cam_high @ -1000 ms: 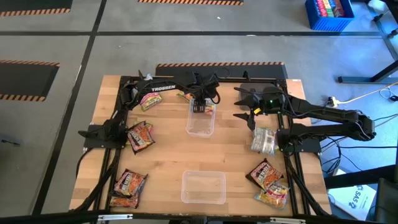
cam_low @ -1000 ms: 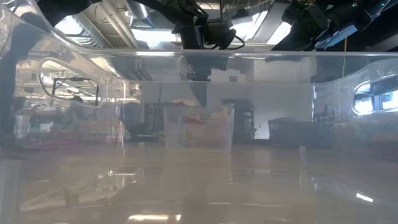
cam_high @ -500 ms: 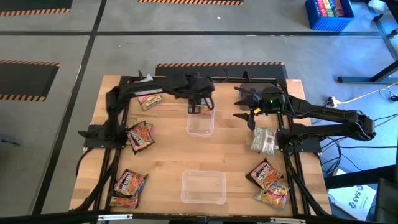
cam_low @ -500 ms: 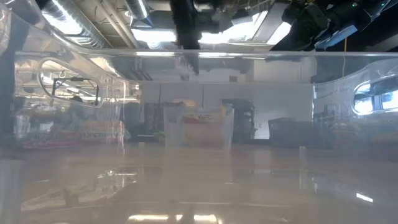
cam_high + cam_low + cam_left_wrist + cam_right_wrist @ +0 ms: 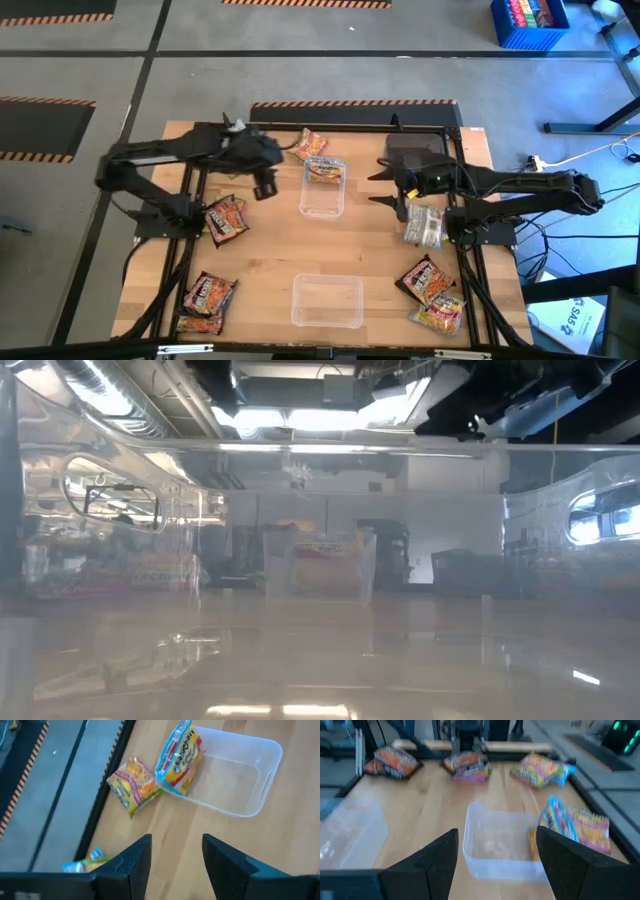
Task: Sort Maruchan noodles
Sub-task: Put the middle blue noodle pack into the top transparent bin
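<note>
The left tool (image 5: pixel 265 188) has pulled back from the far clear tub (image 5: pixel 322 205) toward its own side of the table (image 5: pixel 270 255), and its fingers (image 5: pixel 135 862) stand apart with nothing between them. Half a second ago it hung over that tub; now a blue-orange packet (image 5: pixel 324 170) leans at the tub's far end, propped on the rim, so one packet looks freshly delivered. Just beyond the tub a yellow-green packet (image 5: pixel 311 145) lies on the wood, a likely next pick for this arm.

The right tool (image 5: pixel 402 200) hovers beside the tub's right side, fingers (image 5: pixel 437 857) spread and empty, close to a pale packet (image 5: pixel 423 226) lying near its base.

The near tub (image 5: pixel 326 301) shows nothing inside. Other packets are scattered well apart: a maroon one (image 5: pixel 226 218) on the left, two more (image 5: pixel 206 296) at the near-left corner, and two (image 5: pixel 428 279) at the near-right. Judging by this, sorting has barely begun, with most packets left to move.
</note>
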Tool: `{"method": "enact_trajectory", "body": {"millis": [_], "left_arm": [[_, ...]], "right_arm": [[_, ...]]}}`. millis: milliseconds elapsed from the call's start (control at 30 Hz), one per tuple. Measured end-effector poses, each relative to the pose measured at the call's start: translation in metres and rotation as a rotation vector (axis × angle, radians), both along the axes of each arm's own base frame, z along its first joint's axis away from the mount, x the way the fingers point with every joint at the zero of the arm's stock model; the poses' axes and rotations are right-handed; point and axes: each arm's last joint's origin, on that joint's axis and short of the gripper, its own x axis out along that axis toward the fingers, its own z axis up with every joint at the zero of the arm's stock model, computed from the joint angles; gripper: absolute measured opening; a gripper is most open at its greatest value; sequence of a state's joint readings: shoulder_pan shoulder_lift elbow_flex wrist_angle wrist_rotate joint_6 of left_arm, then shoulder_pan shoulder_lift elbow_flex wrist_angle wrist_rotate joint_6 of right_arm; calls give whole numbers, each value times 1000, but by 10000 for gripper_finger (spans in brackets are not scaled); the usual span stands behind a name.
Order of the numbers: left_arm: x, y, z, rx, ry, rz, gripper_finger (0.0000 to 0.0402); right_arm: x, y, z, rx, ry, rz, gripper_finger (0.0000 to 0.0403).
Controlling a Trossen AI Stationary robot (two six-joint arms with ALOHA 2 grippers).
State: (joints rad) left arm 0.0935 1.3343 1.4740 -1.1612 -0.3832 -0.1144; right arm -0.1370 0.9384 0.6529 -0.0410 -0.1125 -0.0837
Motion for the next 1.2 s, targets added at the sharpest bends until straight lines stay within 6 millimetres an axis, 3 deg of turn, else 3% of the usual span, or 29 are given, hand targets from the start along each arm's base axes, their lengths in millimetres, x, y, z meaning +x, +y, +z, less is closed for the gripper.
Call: {"method": "enact_trajectory", "body": {"millis": [133, 300, 500, 633, 867, 1033, 1200], "left_arm": [[-25, -2, -5, -1, -55, 15, 169], [-30, -4, -11, -32, -95, 3, 169], [-16, -4, -22, -45, -179, -75, 169], [0, -5, -45, -4, -256, -243, 169], [21, -5, -81, -5, -506, -435, 169], [22, -13, -97, -16, -573, -474, 169], [23, -21, -102, -13, -594, -507, 169]], "right_arm": [[7, -1, 0, 5, -29, -4, 248], [16, -3, -9, 31, 4, -24, 248], [14, -1, -19, 128, 102, -29, 248], [4, 16, -22, 185, 238, 8, 248], [-12, 43, -2, 233, 495, -117, 248], [-25, 50, 15, 442, 636, -180, 248], [-21, 51, 25, 494, 574, -162, 248]]}}
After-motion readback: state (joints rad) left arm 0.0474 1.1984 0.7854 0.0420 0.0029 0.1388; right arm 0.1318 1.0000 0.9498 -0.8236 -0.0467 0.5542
